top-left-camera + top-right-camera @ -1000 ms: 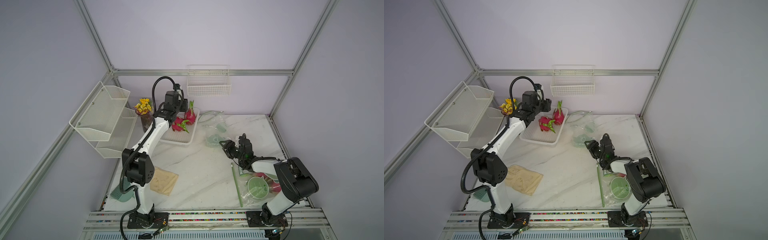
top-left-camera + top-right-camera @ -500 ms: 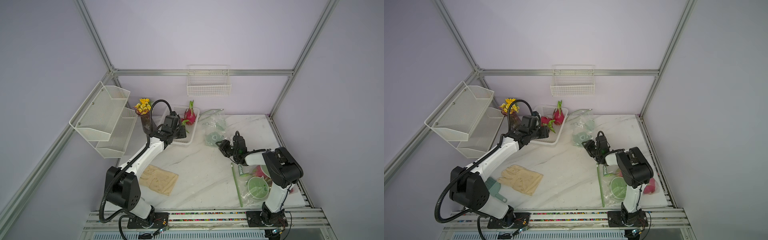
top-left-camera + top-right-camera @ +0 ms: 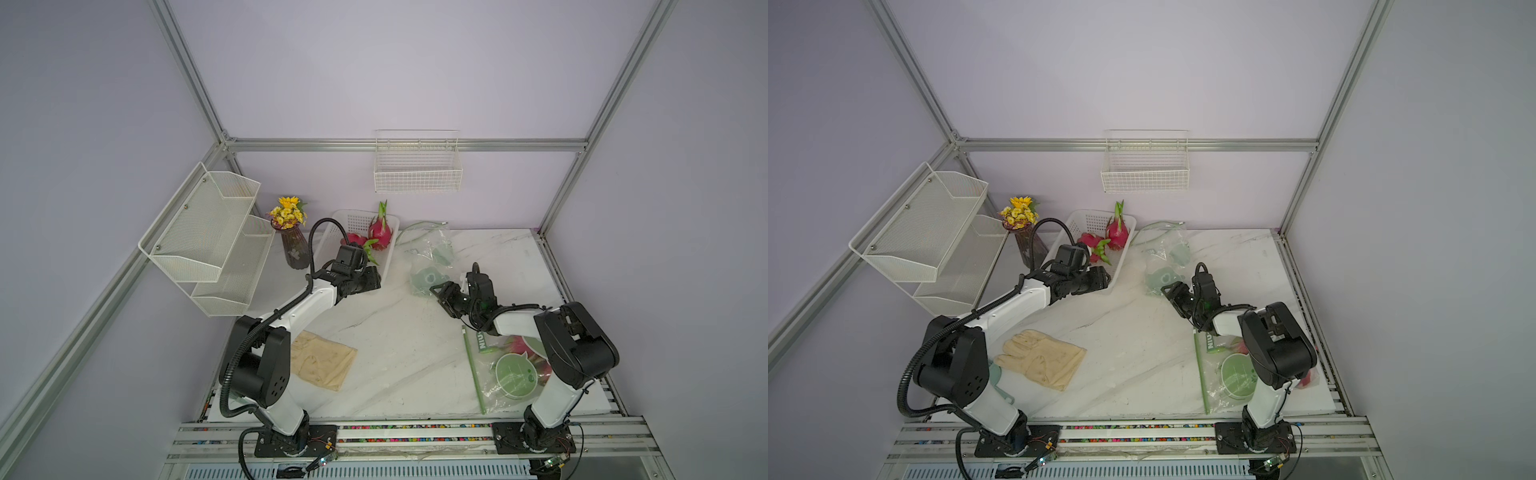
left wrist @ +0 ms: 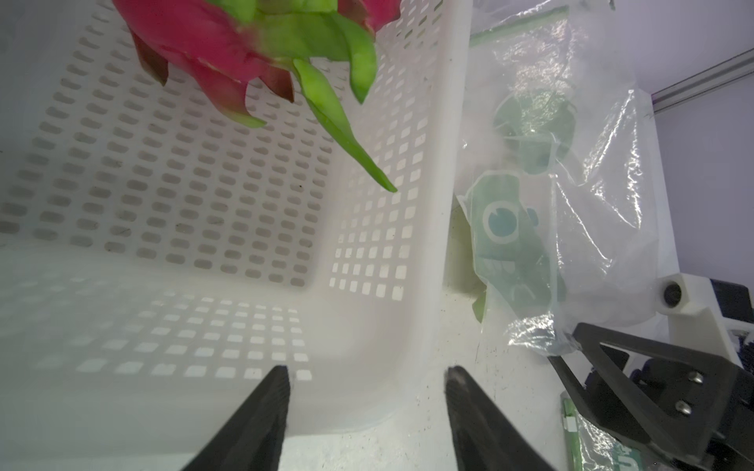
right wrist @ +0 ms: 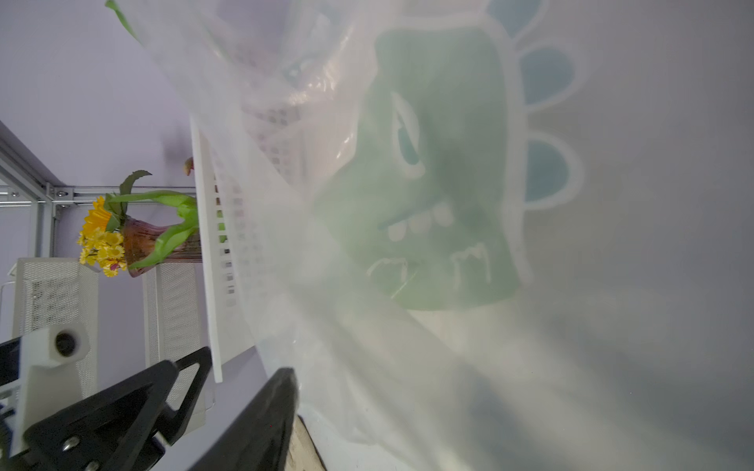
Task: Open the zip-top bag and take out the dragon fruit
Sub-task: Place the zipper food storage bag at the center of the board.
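Since two dragon fruit (image 3: 379, 235) already lie in the basket (image 3: 353, 219), the left gripper (image 4: 367, 375) hangs spread and empty at its corner, the right gripper (image 3: 441, 293) likewise spread beside the crumpled bag (image 3: 428, 253)

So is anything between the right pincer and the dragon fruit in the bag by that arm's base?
Yes. The dragon fruit sits inside the clear zip-top bag, so plastic encloses it, and the right arm hangs over it. The right pincer points away, at a crumpled bag.
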Robot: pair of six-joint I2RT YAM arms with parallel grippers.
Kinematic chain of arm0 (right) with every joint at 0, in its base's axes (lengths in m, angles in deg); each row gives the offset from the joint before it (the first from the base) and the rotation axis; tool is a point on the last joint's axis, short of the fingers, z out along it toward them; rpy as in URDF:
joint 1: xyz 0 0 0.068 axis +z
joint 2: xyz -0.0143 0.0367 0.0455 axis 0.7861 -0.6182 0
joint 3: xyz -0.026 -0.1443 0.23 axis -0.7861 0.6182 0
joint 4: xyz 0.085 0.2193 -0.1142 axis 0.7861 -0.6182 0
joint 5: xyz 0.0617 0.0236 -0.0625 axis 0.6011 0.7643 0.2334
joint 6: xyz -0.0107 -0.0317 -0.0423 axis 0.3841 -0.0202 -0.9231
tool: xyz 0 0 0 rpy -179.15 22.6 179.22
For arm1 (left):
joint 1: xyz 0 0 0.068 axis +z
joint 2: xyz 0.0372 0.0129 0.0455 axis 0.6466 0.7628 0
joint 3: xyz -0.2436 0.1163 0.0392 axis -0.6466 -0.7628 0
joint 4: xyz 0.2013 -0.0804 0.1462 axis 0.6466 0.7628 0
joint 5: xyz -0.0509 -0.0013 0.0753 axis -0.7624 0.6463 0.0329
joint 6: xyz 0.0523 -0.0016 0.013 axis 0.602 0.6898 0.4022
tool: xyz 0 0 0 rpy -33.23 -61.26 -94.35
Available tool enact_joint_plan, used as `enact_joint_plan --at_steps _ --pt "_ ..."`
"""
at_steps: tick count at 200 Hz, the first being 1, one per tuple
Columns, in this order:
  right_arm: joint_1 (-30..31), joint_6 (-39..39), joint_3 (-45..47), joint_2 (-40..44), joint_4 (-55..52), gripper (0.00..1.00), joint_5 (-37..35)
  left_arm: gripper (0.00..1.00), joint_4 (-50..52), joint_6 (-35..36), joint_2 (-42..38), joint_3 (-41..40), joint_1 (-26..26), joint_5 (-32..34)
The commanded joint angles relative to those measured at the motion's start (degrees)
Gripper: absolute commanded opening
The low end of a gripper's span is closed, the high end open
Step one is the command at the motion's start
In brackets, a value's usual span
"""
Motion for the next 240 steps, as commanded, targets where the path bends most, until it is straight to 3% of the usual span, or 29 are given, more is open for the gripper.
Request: enact_joint_plan --at_steps 1,69,121,169,240 --pt "-3.4 -5.1 0.0 4.1 -7.4 0.67 0.8 0.63 -1.9 -2.7 1.9 1.4 -0.7 -2.0" --pt "-5.2 -25.0 -10.6 15.0 -38.7 0.73 -4.0 0.63 -1.3 -2.5 1.7 3.6 -2.0 -1.8" --pt "-5.3 -26.9 -10.8 18.8 -43.5 0.73 -1.2 0.67 9.6 1.6 -5.2 2.6 -2.1 6.5" --pt "-5.0 -31.1 -12.6 21.2 -55.6 0.66 2.3 0.70 9.4 1.7 -5.0 -0.8 -1.2 5.5" --pt "3.4 -34.6 -14.5 23.5 -74.9 0.60 -11.4 0.69 5.1 1.6 4.4 6.6 -2.3 -1.0"
